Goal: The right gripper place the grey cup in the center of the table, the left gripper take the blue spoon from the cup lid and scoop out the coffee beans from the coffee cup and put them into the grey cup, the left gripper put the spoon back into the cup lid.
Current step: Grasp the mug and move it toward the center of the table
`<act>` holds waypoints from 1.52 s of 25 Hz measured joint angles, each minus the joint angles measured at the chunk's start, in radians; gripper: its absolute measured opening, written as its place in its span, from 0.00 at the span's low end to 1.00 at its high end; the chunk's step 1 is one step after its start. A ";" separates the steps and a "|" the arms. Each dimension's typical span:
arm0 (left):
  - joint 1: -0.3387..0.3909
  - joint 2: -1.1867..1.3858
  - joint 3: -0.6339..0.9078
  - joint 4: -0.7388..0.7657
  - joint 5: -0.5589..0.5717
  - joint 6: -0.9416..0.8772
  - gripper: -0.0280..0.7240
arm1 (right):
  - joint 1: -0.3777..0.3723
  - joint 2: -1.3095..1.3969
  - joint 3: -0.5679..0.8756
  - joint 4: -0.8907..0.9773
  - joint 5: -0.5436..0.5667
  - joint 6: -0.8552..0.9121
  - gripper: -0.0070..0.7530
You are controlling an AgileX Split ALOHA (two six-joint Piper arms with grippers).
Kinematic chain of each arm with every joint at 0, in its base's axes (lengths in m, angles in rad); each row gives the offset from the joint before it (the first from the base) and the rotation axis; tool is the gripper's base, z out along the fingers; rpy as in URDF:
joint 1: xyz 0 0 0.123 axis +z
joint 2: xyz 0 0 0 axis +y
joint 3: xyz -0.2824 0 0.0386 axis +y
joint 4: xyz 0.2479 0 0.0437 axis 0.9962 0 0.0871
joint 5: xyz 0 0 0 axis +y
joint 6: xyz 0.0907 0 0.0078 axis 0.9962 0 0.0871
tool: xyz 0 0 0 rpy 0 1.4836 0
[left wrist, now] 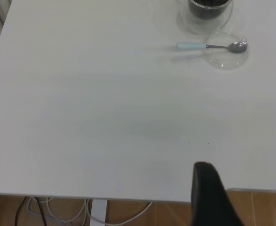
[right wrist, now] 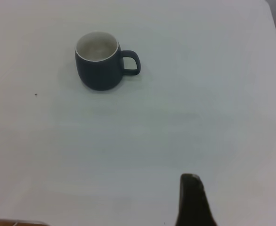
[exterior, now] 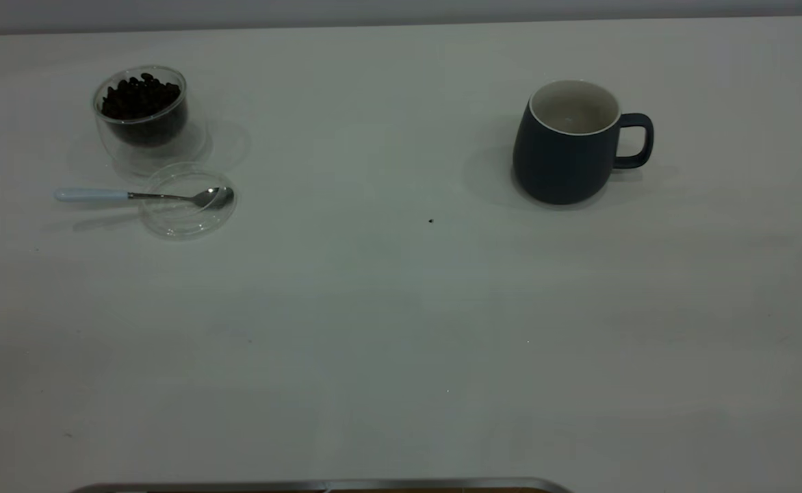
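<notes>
While both arms sit back off the near edge of the surface (exterior: 373, 329), both tools are open. Grey cup (exterior: 568, 142) stands upright on the right, empty. Blue spoon (exterior: 142, 196) rests across the cup lid (exterior: 187, 200), just beside the coffee cup (exterior: 143, 107) of beans.

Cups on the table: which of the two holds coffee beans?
The clear glass coffee cup at the table's left, beside the lid bearing the spoon. The grey cup with a handle, at the right, is empty.
</notes>
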 joint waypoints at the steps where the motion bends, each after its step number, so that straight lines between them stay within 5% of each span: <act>1: 0.000 0.000 0.000 0.000 0.000 0.000 0.63 | 0.000 0.000 0.000 0.010 -0.001 0.012 0.71; 6: 0.000 0.000 0.000 0.000 0.000 0.000 0.63 | 0.000 0.042 -0.009 0.099 -0.095 0.053 0.71; 12: 0.000 0.000 0.000 0.000 0.000 0.000 0.63 | 0.000 0.245 -0.009 0.256 -0.340 -0.050 0.71; 20: 0.000 0.000 0.000 0.000 0.001 -0.002 0.63 | 0.000 0.690 -0.009 0.447 -0.604 -0.703 0.71; 26: 0.000 0.000 0.000 0.000 0.001 -0.002 0.63 | 0.000 1.053 -0.023 0.938 -0.831 -1.200 0.71; 32: 0.000 0.000 0.000 0.000 0.001 -0.002 0.63 | 0.000 1.436 -0.151 1.355 -0.875 -1.737 0.71; 38: 0.000 0.000 0.000 0.000 0.001 -0.002 0.63 | 0.000 1.777 -0.342 1.443 -0.780 -2.051 0.71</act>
